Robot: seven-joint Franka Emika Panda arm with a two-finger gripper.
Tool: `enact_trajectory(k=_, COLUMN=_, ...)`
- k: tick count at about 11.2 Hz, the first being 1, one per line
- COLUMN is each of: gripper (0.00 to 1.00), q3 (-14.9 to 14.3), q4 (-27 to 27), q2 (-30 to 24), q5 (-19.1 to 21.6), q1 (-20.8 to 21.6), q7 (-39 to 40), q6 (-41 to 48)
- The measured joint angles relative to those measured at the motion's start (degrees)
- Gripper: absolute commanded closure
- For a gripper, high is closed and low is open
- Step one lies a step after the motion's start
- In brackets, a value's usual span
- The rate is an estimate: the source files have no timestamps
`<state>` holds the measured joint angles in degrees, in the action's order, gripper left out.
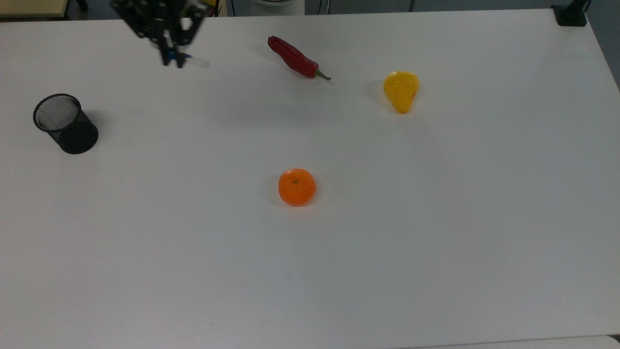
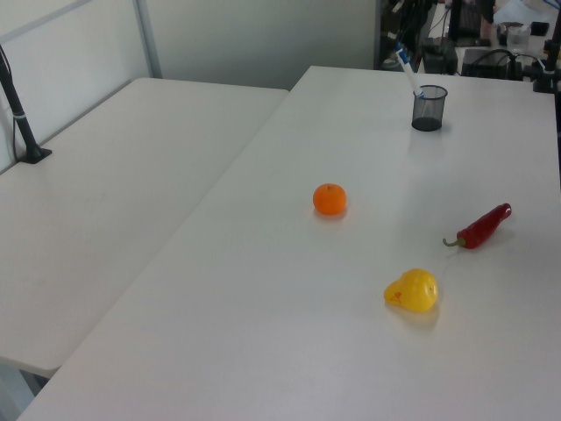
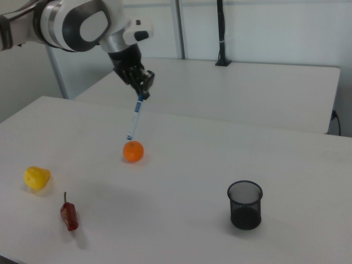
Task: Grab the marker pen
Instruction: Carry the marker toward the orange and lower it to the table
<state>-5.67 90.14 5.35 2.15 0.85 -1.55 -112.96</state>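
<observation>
One marker: slim white barrel, blue cap at top, small blue tip at bottom, blue label band; label text unreadable. Clamped at cap end between closed fingers of gripper, hanging tilted, clear above table. In right view, lower tip just above orange. Well apart from mesh cup, chili and pear.

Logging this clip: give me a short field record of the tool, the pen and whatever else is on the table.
tool: shut on pen, raised above table
pen: hanging from tool by its top end, off the table
cup: black mesh, upright
orange: mid-table
chili: lying flat
yellow fruit: beside chili, apart
table: white
</observation>
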Motion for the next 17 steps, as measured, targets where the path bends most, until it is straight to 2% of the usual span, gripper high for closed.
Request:
enact_trajectory(k=1, gripper=0.94, q3=2.4, q4=0.1, q2=0.1, q5=0.0, q1=0.2, q7=-1.4, q6=1.1)
enact_trajectory(k=3, gripper=0.95, q3=6.7, q4=0.4, q2=0.7, q5=0.1, q1=1.2, q7=-2.8, q6=2.4)
enact_trajectory(k=7, gripper=0.95, q3=10.7, q4=0.8, q2=5.2, q5=0.1, q1=6.0, q7=-9.4, q6=3.2)
enact_trajectory(k=11, gripper=0.95, q3=11.5, q4=0.8, q2=11.0, q5=0.1, q1=9.2, q7=-11.2, q6=2.3)
enact_trajectory(k=17, gripper=0.94, q3=11.6, q4=0.8, q2=19.8, q5=0.0, q1=13.2, q7=-13.9, q6=-7.1)
